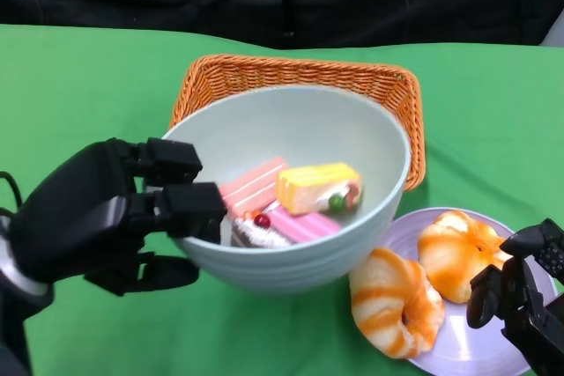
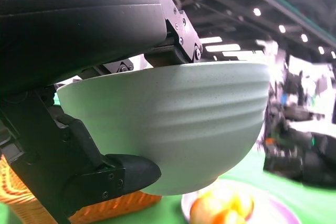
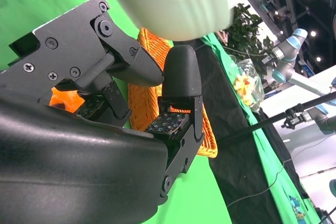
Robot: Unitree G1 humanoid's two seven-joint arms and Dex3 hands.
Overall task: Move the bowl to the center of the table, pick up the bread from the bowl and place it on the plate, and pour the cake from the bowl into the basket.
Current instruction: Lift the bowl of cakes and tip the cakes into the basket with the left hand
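Your left hand [image 1: 115, 217] had the bowl [image 1: 300, 129] by its near-left rim: fingers [image 1: 189, 204] hooked over the lip and inside the wall, thumb set against the outer wall lower down. The left wrist view confirmed the pinch and showed the bowl's base off the cloth, clear above the basket [image 2: 105, 205] and the plate [image 2: 273, 208]. The bowl carried several cake pieces [image 1: 304, 195] — pink slices, a yellow block, a small frosted one — lying low toward the near side. No bread remained in it; two bread rolls [image 1: 397, 301] lay on the purple plate [image 1: 467, 350] at the near right, one overhanging its left edge. Your right hand [image 1: 520, 297] stood at the plate's right edge, holding nothing, with its fingers partly curled and apart, as the right wrist view showed. The relation that governs the pour: the wicker basket [image 1: 388, 85] lay directly beyond the bowl, away from you, and the bowl's far rim already overlapped the basket's opening in the head view. The left hand sat on the side opposite the basket, so I judged that tipping should roll the bowl forward, far rim down, away from the grip. The basket's long axis ran left to right, giving width but little depth — I noted a risk of cake overshooting the far wall or dropping short onto the green table [image 1: 70, 85].
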